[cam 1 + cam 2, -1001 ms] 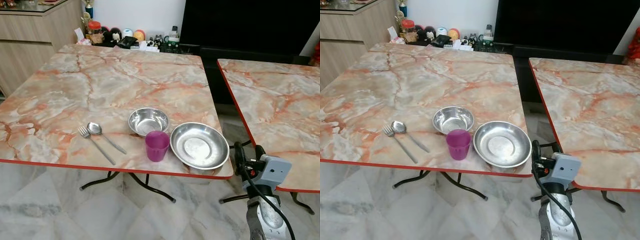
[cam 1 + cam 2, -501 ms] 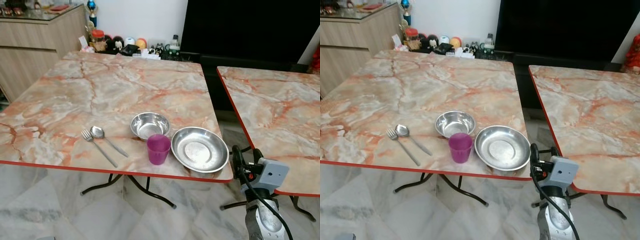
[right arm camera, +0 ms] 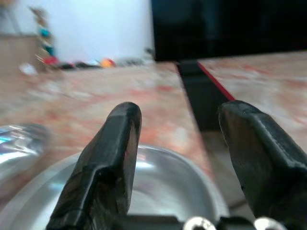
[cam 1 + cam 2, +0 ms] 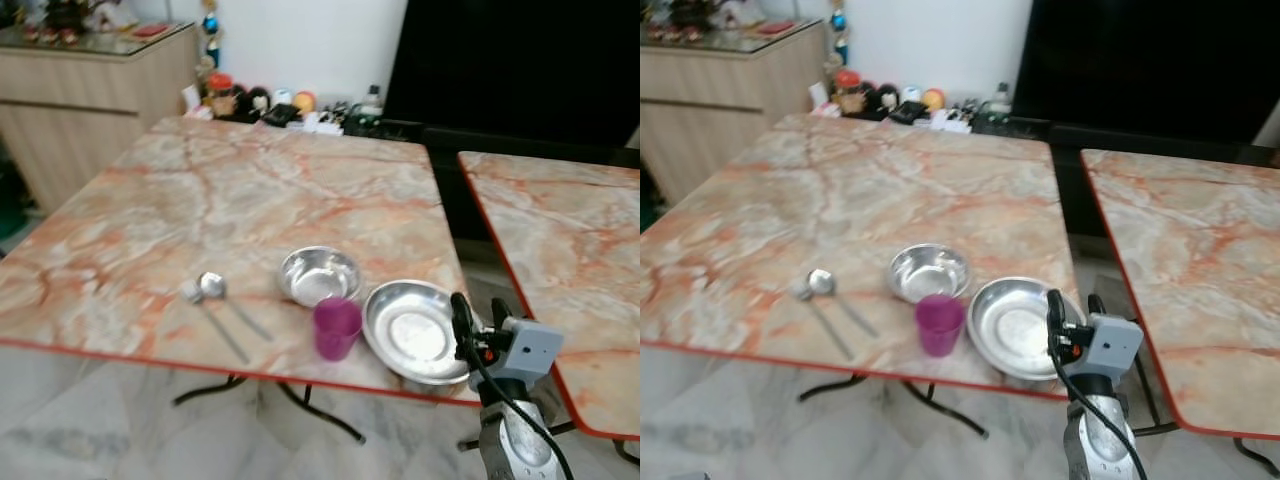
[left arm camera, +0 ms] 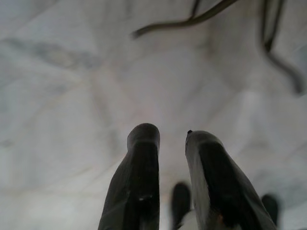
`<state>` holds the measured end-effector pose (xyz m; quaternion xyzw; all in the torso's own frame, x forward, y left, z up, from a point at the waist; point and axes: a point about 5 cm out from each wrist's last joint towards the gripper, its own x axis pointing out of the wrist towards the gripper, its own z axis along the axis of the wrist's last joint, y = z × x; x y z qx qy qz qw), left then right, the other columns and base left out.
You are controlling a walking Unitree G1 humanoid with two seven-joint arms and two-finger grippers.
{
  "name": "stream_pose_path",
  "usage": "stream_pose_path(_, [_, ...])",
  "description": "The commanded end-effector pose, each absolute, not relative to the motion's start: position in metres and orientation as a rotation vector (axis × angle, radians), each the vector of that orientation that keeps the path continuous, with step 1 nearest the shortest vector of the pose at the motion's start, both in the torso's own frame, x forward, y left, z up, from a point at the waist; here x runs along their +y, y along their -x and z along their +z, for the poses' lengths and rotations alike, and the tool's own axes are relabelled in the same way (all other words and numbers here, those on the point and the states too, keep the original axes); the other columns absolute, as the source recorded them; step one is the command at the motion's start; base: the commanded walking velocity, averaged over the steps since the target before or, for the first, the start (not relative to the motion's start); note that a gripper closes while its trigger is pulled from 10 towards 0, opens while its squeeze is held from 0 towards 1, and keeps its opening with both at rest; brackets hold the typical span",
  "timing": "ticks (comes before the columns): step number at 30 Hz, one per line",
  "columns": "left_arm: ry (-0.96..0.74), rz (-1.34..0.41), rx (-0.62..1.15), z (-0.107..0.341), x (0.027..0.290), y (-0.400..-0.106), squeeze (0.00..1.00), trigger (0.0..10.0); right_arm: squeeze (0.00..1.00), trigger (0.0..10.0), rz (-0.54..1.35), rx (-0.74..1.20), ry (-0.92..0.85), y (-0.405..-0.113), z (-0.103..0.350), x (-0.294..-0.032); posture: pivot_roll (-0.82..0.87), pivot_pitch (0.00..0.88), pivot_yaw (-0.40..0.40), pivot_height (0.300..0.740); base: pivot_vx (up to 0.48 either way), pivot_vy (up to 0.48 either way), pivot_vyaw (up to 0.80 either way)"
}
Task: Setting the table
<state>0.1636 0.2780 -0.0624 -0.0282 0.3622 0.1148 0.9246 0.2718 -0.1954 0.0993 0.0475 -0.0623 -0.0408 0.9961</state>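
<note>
- Five pieces of tableware sit near the front edge of the marble table (image 4: 250, 190) in the left eye view: a fork (image 4: 205, 310) and a spoon (image 4: 228, 298) lying side by side, a small steel bowl (image 4: 320, 275), a purple cup (image 4: 337, 328) just in front of it, and a wide steel plate (image 4: 418, 332) to the right. The right gripper (image 4: 474, 310) stands raised at the plate's right rim, fingers pointing up. The frame is soft with motion blur, so the fork's tines cannot be made out.
- From the right eye view the layout is the same; a second table (image 4: 1200, 260) stands to the right, cut off by the frame edge. Whether the gripper touches the plate cannot be told.
- Down the left wrist view, the left gripper (image 5: 171, 139) hangs idle over the pale floor (image 5: 72, 96), its fingers nearly closed with a narrow gap between them and nothing held. Dark curved table legs (image 5: 192, 19) cross the far part.
- Along the right wrist view, the fingers are spread wide and empty, with the plate's rim lying between and just beyond them. Everything here is blurred.
- My judgement: the step in hand is the approach to the plate. The next move calls for lowering the spread fingers onto its rim and closing squarely, since thin steel may slip.
</note>
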Motion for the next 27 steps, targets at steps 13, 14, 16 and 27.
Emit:
stream_pose_path(13, [0.034, 0.224, 0.787, -0.067, 0.281, -0.152, 0.0, 10.0, 0.0, 10.0, -0.133, -0.113, -0.152, -0.261, 0.101, -0.195, 0.01, 0.08, -0.05, 0.74, 0.0, 0.0, 0.0])
stream_pose_path(14, [0.031, 0.216, 0.791, -0.067, 0.279, -0.152, 0.0, 10.0, 0.0, 10.0, -0.172, -0.087, -0.195, -0.259, 0.098, -0.198, 0.01, 0.087, -0.047, 0.74, 0.0, 0.0, 0.0])
stream_pose_path(16, [0.026, 0.208, 0.795, -0.068, 0.278, -0.152, 0.0, 10.0, 0.0, 10.0, -0.216, -0.031, -0.238, -0.258, 0.091, -0.202, 0.01, 0.089, -0.046, 0.74, 0.0, 0.0, 0.0])
stream_pose_path(27, [-0.012, 0.18, 0.809, -0.068, 0.279, -0.15, 0.0, 10.0, 0.0, 10.0, -0.289, 0.162, -0.408, -0.264, 0.069, -0.208, 0.01, 0.109, -0.037, 0.74, 0.0, 0.0, 0.0])
